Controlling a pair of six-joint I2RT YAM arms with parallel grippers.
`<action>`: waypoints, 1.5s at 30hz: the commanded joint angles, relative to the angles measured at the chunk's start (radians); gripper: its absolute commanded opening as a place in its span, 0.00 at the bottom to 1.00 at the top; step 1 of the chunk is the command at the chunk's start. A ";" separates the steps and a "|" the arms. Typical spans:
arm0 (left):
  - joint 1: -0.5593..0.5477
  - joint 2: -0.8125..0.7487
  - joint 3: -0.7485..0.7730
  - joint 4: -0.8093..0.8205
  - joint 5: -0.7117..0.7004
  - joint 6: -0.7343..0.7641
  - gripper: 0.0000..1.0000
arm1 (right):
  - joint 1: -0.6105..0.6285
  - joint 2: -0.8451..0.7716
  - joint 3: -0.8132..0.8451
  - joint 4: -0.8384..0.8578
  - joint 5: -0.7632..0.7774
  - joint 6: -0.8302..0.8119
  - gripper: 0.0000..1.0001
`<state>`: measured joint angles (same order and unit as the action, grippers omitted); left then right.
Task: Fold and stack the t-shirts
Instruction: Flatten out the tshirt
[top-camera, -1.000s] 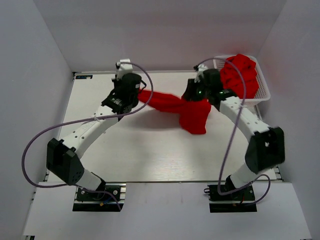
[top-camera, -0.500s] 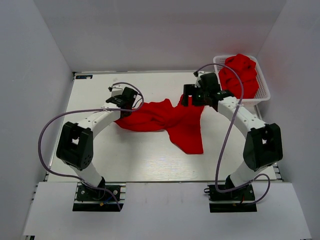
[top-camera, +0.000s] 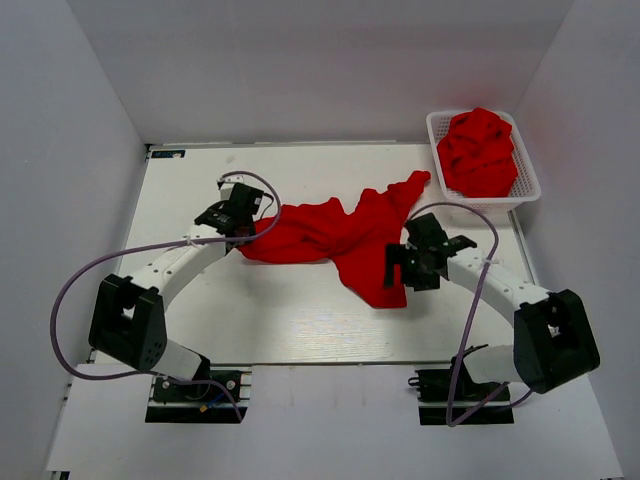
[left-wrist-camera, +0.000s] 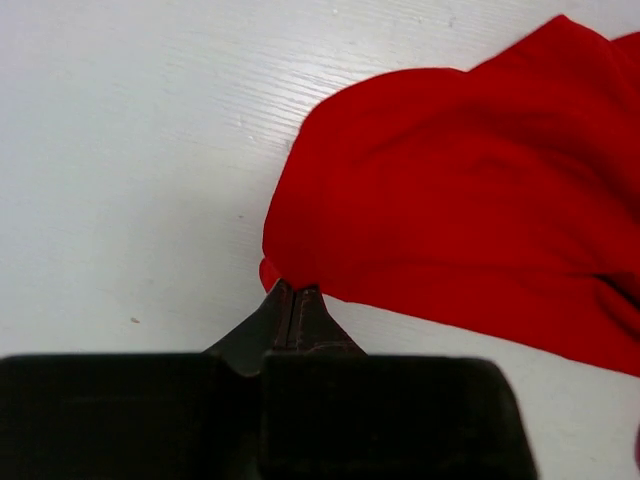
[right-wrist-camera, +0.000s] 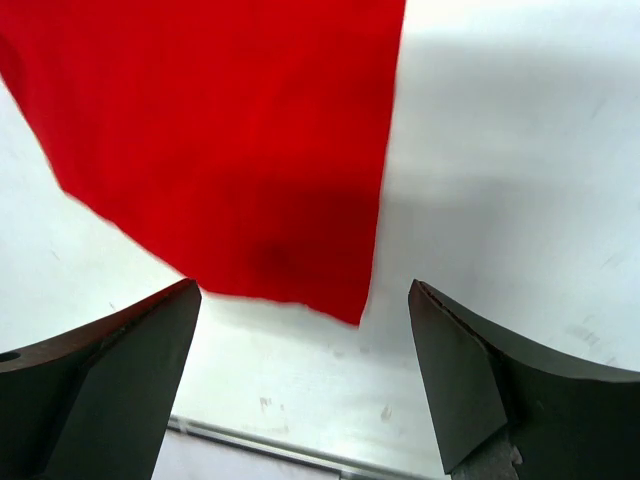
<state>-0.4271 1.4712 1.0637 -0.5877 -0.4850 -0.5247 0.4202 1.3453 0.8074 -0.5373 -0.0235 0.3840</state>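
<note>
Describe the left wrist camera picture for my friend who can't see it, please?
The left gripper has its two dark fingers pressed shut on the near edge of a crumpled red t-shirt. The shirt spreads up and to the right over a white table.

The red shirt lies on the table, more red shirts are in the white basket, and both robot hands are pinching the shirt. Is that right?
Only the left gripper pinches the red shirt. The right wrist view shows the right gripper with jaws wide apart over the shirt's edge. The rest is right.
</note>
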 joint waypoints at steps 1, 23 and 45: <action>0.001 -0.061 -0.034 0.061 0.088 0.006 0.00 | 0.044 -0.041 -0.048 -0.010 0.010 0.068 0.90; -0.009 -0.215 -0.157 0.129 0.166 0.034 0.00 | 0.209 0.224 -0.022 0.126 0.342 0.323 0.30; 0.019 0.083 0.654 -0.076 -0.075 0.149 0.00 | 0.017 -0.043 0.510 0.356 0.666 -0.125 0.00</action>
<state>-0.4217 1.5356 1.6009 -0.5941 -0.4862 -0.4145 0.4671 1.3586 1.2400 -0.2573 0.5648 0.3763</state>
